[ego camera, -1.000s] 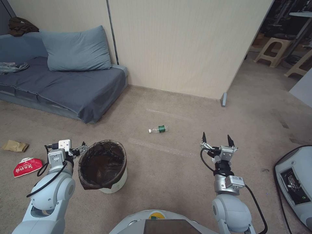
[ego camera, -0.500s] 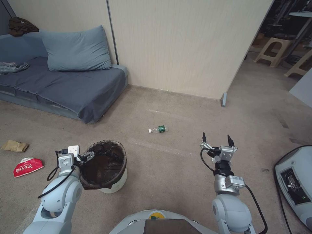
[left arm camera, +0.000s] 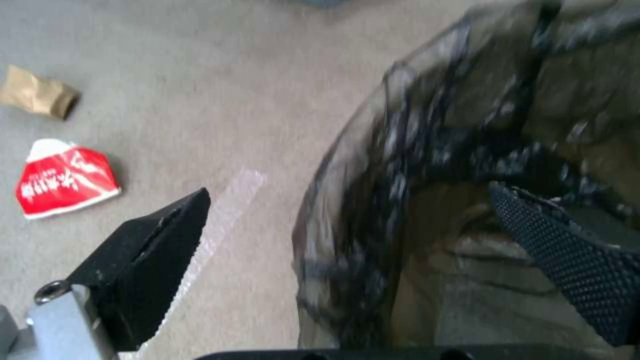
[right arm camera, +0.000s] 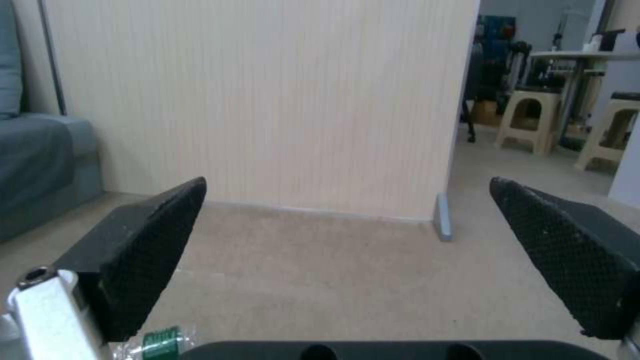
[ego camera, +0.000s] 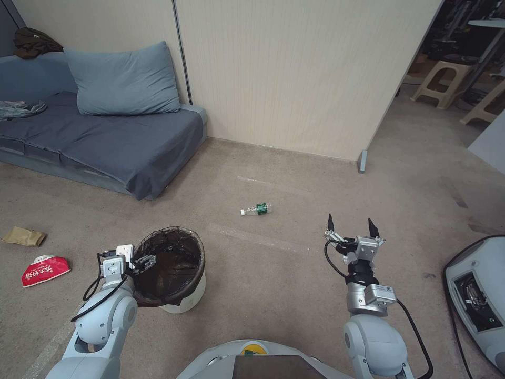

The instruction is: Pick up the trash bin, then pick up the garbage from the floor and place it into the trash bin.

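Ok, I keep my wide-open left gripper [left arm camera: 347, 200] straddling the trash bin [ego camera: 181, 295] rim, prob one finger inside, then squeeze; right gripper [ego camera: 351, 227] waits wide.

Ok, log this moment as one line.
left gripper: open, straddling trash bin rim | right gripper: open, idle above floor | bottle: on floor

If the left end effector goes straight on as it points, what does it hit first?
Likely the trash bin: the open left end effector straddles the bag-lined rim, one finger inside, one outside. Depth unclear.
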### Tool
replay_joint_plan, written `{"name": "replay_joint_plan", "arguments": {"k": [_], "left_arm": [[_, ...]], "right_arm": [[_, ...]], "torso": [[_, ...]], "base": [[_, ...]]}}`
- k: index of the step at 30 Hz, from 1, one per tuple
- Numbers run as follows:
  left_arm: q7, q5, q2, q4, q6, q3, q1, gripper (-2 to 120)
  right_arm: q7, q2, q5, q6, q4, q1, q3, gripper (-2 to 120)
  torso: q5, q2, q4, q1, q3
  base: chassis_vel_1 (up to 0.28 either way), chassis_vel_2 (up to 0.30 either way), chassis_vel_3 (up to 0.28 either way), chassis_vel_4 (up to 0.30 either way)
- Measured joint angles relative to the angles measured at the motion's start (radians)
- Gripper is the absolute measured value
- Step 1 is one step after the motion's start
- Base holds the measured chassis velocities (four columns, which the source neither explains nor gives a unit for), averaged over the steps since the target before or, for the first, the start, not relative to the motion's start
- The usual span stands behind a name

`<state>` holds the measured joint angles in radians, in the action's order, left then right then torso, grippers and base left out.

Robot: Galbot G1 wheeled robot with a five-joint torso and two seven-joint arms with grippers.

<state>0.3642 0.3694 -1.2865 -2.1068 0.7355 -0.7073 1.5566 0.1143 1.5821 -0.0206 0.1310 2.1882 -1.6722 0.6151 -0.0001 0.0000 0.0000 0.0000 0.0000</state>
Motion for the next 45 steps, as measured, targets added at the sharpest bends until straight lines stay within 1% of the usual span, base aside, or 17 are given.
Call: {"name": "replay_joint_plan", "arguments": {"k": [11, 26, 28, 30, 31, 33, 34, 37, 39, 41, 43, 45], "left_arm": [[0.002, 0.026, -0.004, 0.037, 0.0, -0.002, -0.009, 100], [0.007, 0.092, -0.011, 0.079, -0.001, 0.001, -0.01, 100], [0.004, 0.093, -0.01, 0.08, -0.001, 0.001, -0.008, 100], [-0.002, 0.093, -0.01, 0.082, -0.002, 0.001, -0.008, 90], [-0.002, 0.093, -0.01, 0.082, -0.002, 0.001, -0.008, 90], [-0.006, 0.098, -0.01, 0.082, -0.003, 0.0, -0.009, 84], [-0.006, 0.098, -0.01, 0.082, -0.003, 0.0, -0.009, 84], [-0.018, 0.096, -0.01, 0.083, -0.003, -0.001, -0.012, 65], [-0.02, 0.095, -0.01, 0.083, -0.003, 0.0, -0.014, 65], [-0.025, 0.094, -0.01, 0.083, -0.003, 0.0, -0.016, 52], [-0.025, 0.094, -0.01, 0.083, -0.003, 0.0, -0.016, 52], [-0.028, 0.092, -0.009, 0.081, -0.003, 0.0, -0.018, 38]], "right_arm": [[0.0, 0.0, 0.0, 0.0, 0.0, 0.0, 0.0, 100], [0.0, 0.0, 0.0, 0.0, 0.0, 0.0, 0.0, 100], [0.0, 0.0, 0.0, 0.0, 0.0, 0.0, 0.0, 100], [0.0, 0.0, 0.0, 0.0, 0.0, 0.0, 0.0, 100], [0.0, 0.0, 0.0, 0.0, 0.0, 0.0, 0.0, 100], [0.0, 0.0, 0.0, 0.0, 0.0, 0.0, 0.0, 100], [0.0, 0.0, 0.0, 0.0, 0.0, 0.0, 0.0, 100], [0.0, 0.0, 0.0, 0.0, 0.0, 0.0, 0.0, 100], [0.0, 0.0, 0.0, 0.0, 0.0, 0.0, 0.0, 100], [0.0, 0.0, 0.0, 0.0, 0.0, 0.0, 0.0, 100], [0.0, 0.0, 0.0, 0.0, 0.0, 0.0, 0.0, 100], [0.0, 0.0, 0.0, 0.0, 0.0, 0.0, 0.0, 100]], "torso": [[0.0, 0.0, -0.0001, 0.0, 0.0], [0.0002, 0.0, -0.0001, 0.0, 0.0], [0.0001, 0.0, 0.0003, 0.0, 0.0], [0.0005, 0.0, 0.0001, 0.0, 0.0], [0.0005, 0.0, 0.0001, 0.0, 0.0], [0.0008, 0.0, 0.0, 0.0, 0.0], [0.0008, 0.0, 0.0, 0.0, 0.0], [0.0007, 0.0, 0.0002, 0.0, 0.0], [0.0007, 0.0, 0.0002, 0.0, 0.0], [0.0007, 0.0, 0.0002, 0.0, 0.0], [0.0007, 0.0, 0.0002, 0.0, 0.0], [0.0004, 0.0, 0.0003, 0.0, 0.0]], "base": [[0.0, 0.0, 0.0, 0.0], [0.0, 0.0, 0.0, 0.0], [0.0, 0.0, 0.0, 0.0], [0.0, 0.0, 0.0, 0.0], [0.0, 0.0, 0.0, 0.0], [0.0, 0.0, 0.0, 0.0], [0.0, 0.0, 0.0, 0.0], [0.0, 0.0, 0.0, 0.0], [0.0, 0.0, 0.0, 0.0], [0.0, 0.0, 0.0, 0.0], [0.0, 0.0, 0.0, 0.0], [0.0, 0.0, 0.0, 0.0]]}}
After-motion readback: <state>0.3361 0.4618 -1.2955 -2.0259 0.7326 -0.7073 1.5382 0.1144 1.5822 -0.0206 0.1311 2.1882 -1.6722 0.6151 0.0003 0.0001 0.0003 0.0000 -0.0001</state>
